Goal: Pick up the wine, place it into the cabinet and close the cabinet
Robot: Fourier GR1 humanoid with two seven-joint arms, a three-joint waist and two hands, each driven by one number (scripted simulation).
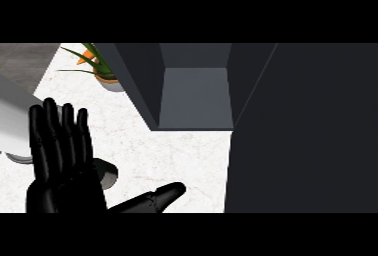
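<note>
Left hand (63,170), at 8 o'clock, is held open, fingers straight. The cabinet (196,95) at 12 o'clock is open, and the wine can be seen beside the hand. Were the door (303,130) shut now, the cabinet might be closed empty.

The left hand (63,185), at the lower left of the frame, is black all over with a dull sheen. Its fingers (50,130) are long and slender, round-tipped; the thumb (151,197) is thicker, tapering, crossed by faint seams.
</note>
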